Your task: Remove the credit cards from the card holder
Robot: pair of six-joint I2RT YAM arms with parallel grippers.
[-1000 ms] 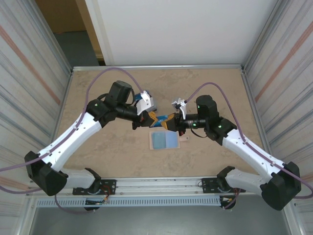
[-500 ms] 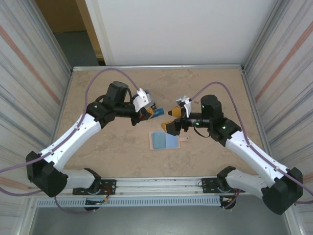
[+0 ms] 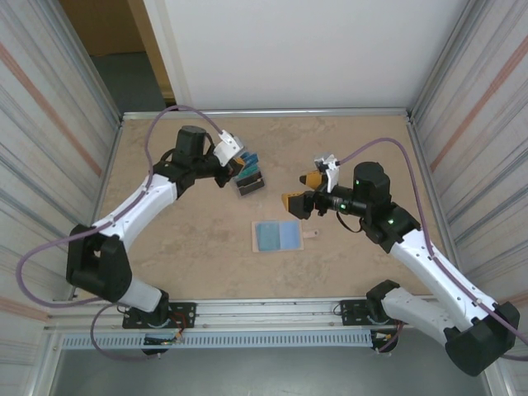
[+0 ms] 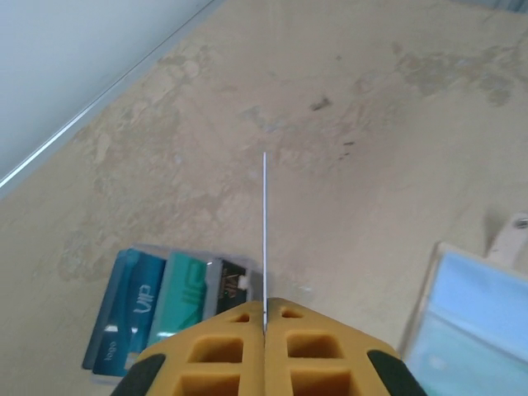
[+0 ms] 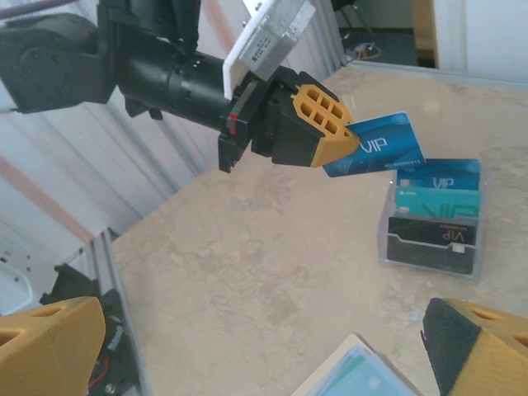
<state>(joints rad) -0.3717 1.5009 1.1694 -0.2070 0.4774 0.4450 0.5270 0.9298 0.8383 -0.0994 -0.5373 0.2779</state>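
Left gripper (image 4: 265, 320) carried thin blue card (image 5: 381, 145) near seemingly clear tray (image 5: 429, 252)

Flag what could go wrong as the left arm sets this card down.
1. The left gripper pinches the blue VIP card by one end; it could pivot or slip on release.
2. The clear tray already holds several cards; the incoming card may knock them askew.
3. The card holder lies open and unrestrained; it may slide on the next pull.
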